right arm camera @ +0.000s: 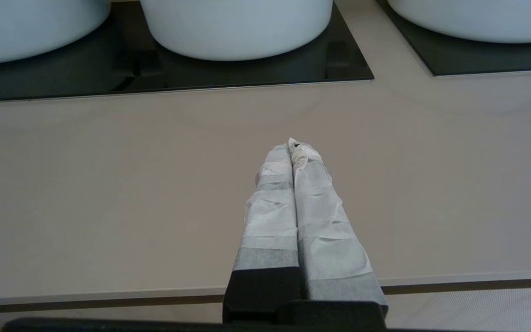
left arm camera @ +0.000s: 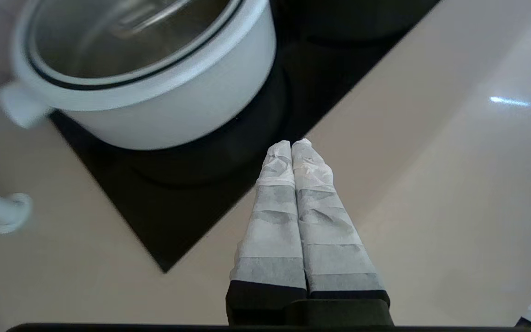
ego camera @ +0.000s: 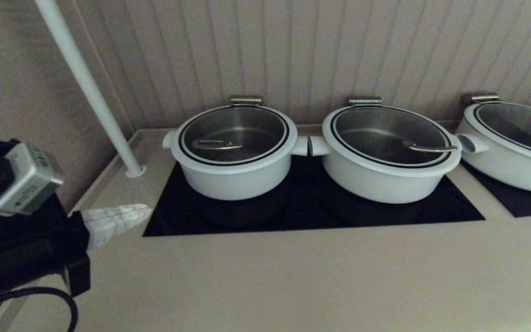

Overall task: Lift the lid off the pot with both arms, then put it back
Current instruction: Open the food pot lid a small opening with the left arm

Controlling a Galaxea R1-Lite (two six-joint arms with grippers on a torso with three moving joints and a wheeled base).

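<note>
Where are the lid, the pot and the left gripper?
lid (ego camera: pixel 233 133), head view, on its glass centre.
pot (ego camera: pixel 233 182), head view, on its white front wall.
left gripper (left arm camera: pixel 292 144), left wrist view, at the shut taped fingertips.

Lid (ego camera: pixel 233 134) on pot (ego camera: pixel 233 177), left end effector (ego camera: pixel 148 211) nearby

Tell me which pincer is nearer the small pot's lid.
Left. The left pincer hangs shut just in front of the pot that carries the lid. The right pincer, also shut, sits back over the bare counter.
</note>
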